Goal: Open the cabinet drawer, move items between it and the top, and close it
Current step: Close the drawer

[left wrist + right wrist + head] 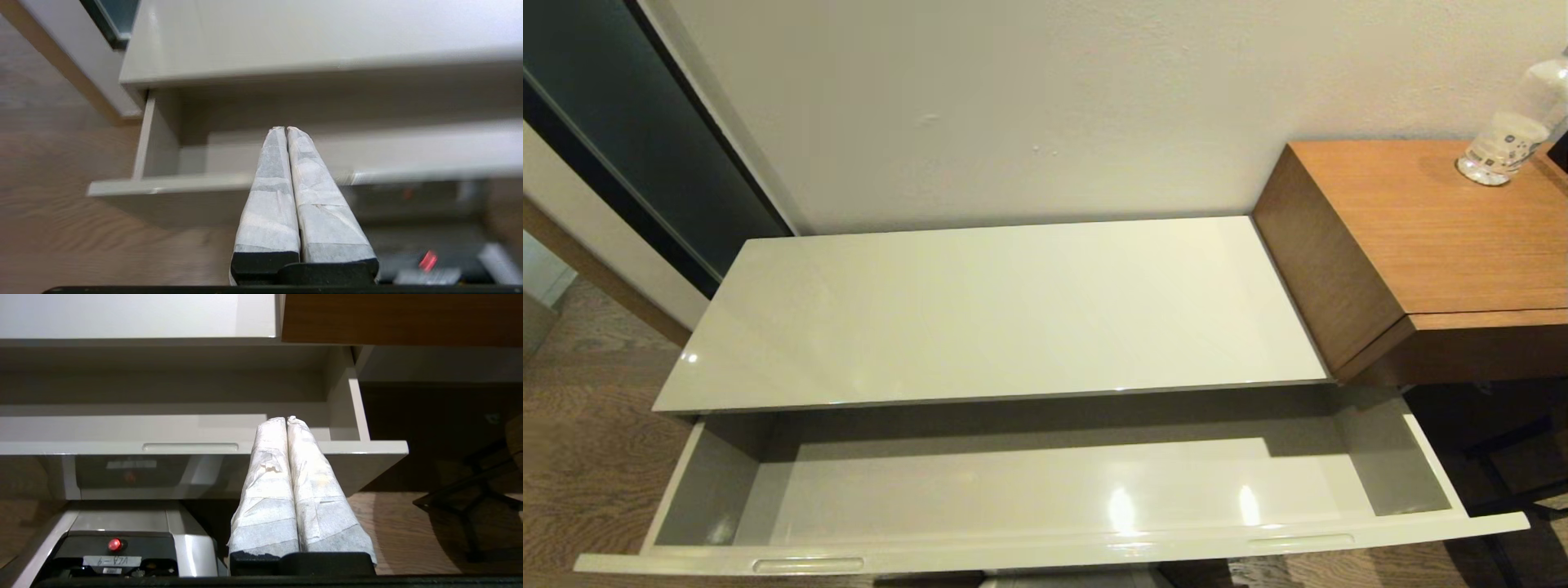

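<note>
Drawer pulled out under the cabinet top, both claws closed and holding nothing.

The left gripper (pixel 286 130), its tape-wrapped fingers pressed together and empty, hangs in front of the drawer (pixel 1045 490) near its left end, apart from the glossy front lip. The drawer is wide and shallow with pale grey walls and two oblong cut-outs, below the flat glossy cream top (pixel 996 306) of the cabinet (pixel 135 318). The right gripper (pixel 286 419), likewise closed and empty, hangs before the drawer's right end, beside the brown wood-grain desk (pixel 1437 237).

The cabinet's (pixel 727 416) wide cream drawer (pixel 1045 551) stands pulled fully out, grey-walled, two oblong cut-outs along its front; the glossy top (pixel 996 310) lies flat above.
</note>
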Controlling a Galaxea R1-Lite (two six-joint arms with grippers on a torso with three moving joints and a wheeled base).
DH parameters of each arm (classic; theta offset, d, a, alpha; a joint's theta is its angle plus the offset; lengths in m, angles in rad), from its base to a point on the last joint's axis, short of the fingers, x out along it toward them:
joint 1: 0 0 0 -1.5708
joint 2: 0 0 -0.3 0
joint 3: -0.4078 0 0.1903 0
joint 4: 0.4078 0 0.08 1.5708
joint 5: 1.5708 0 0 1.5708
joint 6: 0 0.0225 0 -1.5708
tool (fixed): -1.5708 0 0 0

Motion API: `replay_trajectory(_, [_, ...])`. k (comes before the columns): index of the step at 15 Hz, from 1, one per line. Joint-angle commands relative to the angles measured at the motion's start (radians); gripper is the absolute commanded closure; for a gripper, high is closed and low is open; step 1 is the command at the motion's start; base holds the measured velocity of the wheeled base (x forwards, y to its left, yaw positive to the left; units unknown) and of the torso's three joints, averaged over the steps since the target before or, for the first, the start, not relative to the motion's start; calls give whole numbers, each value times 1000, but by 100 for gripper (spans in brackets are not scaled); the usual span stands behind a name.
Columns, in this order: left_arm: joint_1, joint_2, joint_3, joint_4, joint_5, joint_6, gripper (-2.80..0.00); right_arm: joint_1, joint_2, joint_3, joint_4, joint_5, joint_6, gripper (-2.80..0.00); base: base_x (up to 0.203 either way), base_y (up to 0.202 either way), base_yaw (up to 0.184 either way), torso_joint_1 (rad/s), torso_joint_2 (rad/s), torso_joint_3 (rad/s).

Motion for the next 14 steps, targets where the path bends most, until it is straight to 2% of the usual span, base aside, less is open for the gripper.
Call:
replay_trajectory(1, [0, 0, -5, 21, 0, 12, 0, 0, 0, -3, 4, 1, 2, 0, 0, 0, 0, 0, 0, 0])
replay_trajectory(3, [0, 1, -19, 25, -3, 11, 0, 0, 0, -3, 2, 0, 9, 0, 0, 0, 0, 0, 0, 0])
replay_trajectory(5, [0, 38, -135, 71, 2, -6, 0, 0, 0, -1, -1, 0, 7, 0, 0, 0, 0, 0, 0, 0])
replay_trajectory(7, [1, 114, -272, 151, 10, -72, 0, 0, 0, 0, -7, 1, 1, 0, 0, 0, 0, 0, 0, 0])
replay_trajectory(9, [0, 184, -347, 215, 9, -130, 0, 0, 0, 2, -12, 1, -4, 0, 0, 0, 0, 0, 0, 0])
replay_trajectory(14, [0, 214, -371, 218, 3, -145, 0, 0, 6, -13, 31, 1, -4, 0, 0, 0, 0, 0, 0, 0])
